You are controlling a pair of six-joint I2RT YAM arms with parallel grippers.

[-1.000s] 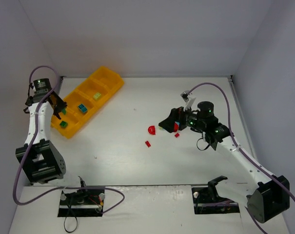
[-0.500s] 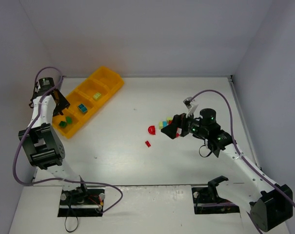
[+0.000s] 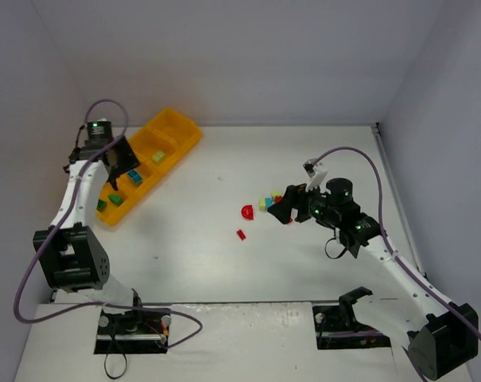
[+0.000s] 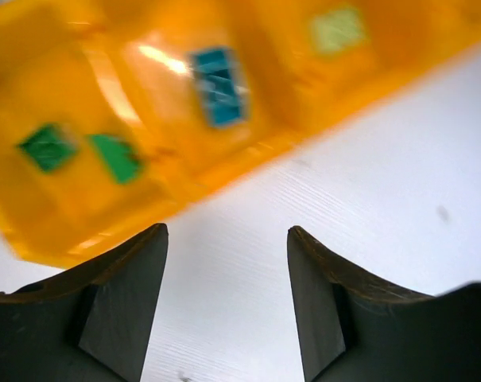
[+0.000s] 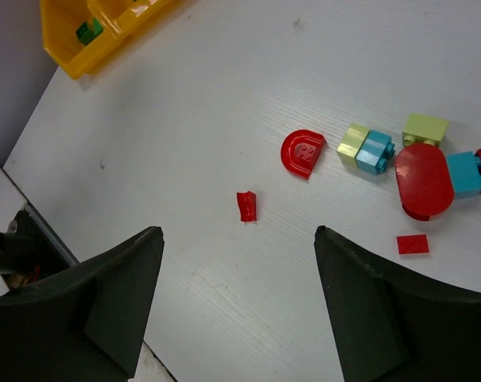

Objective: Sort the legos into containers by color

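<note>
The orange-yellow tray [image 3: 173,131] of containers lies at the far left. Its nearest compartment holds two green legos [image 4: 48,147] [image 4: 117,157], the one beyond a blue brick [image 4: 219,76], the third a yellow-green brick [image 4: 336,29]. My left gripper [image 3: 117,171] [image 4: 226,239] hangs open and empty over the tray's inner edge. Loose legos lie mid-table: a red half-round [image 5: 304,153], a small red brick [image 5: 246,205], a yellow-green and blue pair [image 5: 366,147], a yellow-green brick [image 5: 424,129], a red oval piece [image 5: 424,180]. My right gripper [image 3: 277,209] [image 5: 238,239] is open above the table just near of them.
A blue brick [image 5: 467,173] and a flat red plate [image 5: 413,243] lie at the right of the pile. White walls close the table on the left, back and right. The table's near edge and a recessed slot [image 5: 17,255] show at lower left in the right wrist view.
My left gripper opened, left a green brick in the nearest compartment and swung away toward the tray's middle. My right gripper pulled back off the pile and its jaws narrowed.
</note>
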